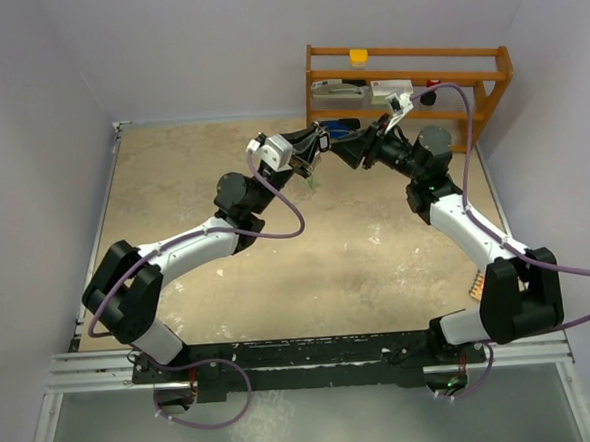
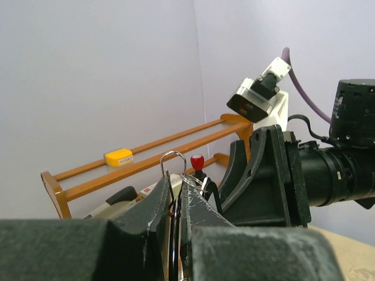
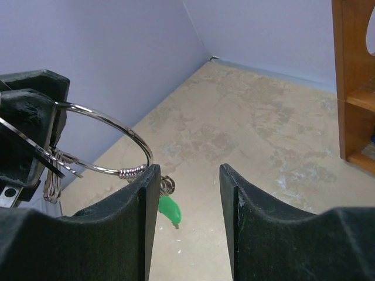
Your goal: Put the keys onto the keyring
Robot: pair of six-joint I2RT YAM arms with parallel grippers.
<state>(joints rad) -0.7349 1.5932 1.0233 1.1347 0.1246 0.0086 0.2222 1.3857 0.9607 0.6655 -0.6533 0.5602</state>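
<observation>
Holding the keyring [image 3: 132,171] up in the air just in front of the left end of the wooden rack [image 1: 405,54], the left pincer [image 2: 177,193] is clamping the thin wire between jaws drawn almost together, with the loop rising above them toward the rack. The right pincer [image 3: 186,175] is facing it from the side nearer the rack's middle. Its jaws are standing apart and gripping nothing, and the ring's coiled joint is touching the inner edge of one of its fingers [image 3: 140,222]. The green key [image 3: 170,209] is hanging just under that joint, in front of the rack and clear of the tabletop [image 1: 378,266]. It is probably riding on the wire already, though the small silver loop at its head is too blurred to be sure.

The step in hand looks like working a key past the joint and along the ring. To do that well, the left pincer should be gripping hard enough that the wire is not twisting or springing out. The right pincer should be closing on the wire beside the coil, not on the key's plastic head, and moving in small strokes. Both arms should be staying on the near side of the rack, since a slip there could be sending the ring in among its shelves.
</observation>
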